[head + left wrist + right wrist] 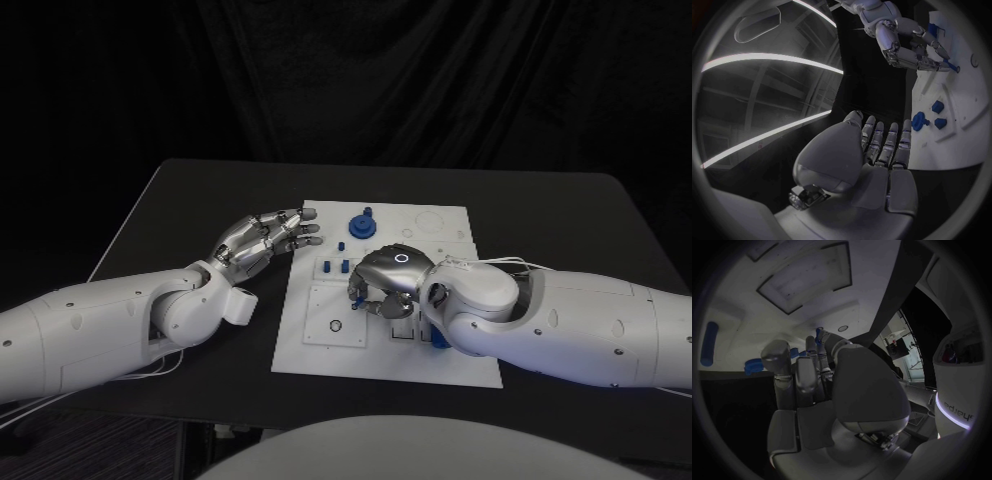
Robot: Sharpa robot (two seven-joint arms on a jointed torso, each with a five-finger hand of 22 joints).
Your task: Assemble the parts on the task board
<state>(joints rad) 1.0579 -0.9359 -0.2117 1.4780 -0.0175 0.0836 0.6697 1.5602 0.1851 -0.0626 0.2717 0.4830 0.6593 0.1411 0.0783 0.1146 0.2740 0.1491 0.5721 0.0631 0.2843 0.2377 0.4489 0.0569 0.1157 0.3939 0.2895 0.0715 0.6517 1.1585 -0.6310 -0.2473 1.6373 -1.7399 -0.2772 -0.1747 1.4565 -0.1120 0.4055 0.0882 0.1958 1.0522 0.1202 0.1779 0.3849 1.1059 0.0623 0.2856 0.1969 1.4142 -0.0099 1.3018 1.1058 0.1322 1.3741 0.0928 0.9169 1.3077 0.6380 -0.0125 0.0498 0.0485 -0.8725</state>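
Note:
The white task board (433,360) lies in the middle of the black table. My right hand (387,280) hovers low over the board's middle, fingers curled down. Its fingertips pinch a small blue part (819,333), which also shows against the board (949,66). My left hand (267,237) is raised at the board's left edge, fingers apart and holding nothing. A large blue knob (362,225) stands near the board's far edge, with small blue pieces (335,266) just in front of it. Another blue piece (433,338) lies by my right wrist.
The board has a raised square plate (336,326) at its near left and faint round outlines (430,220) at its far right. Bare black table (188,215) runs round the board on all sides. Thin cables (505,263) trail along my right forearm.

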